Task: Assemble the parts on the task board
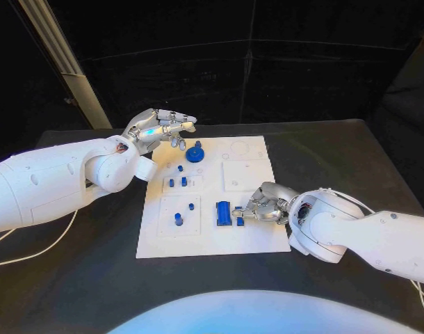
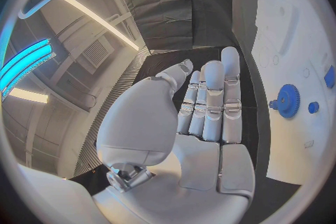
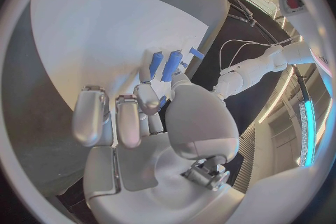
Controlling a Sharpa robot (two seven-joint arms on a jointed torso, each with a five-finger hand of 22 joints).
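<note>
A white task board [image 1: 247,243] is lying mid-counter, with small blue pegs [image 1: 177,183] standing on its left half and a blue gear [image 1: 195,154] near its far edge, so assembly is looking partly done. The left hand [image 1: 162,129] is hovering empty, fingers loosely spread, over the far left corner. The right hand [image 1: 260,207] is pinching a blue part [image 1: 240,212] beside a blue block [image 1: 223,213] near the front edge.
</note>
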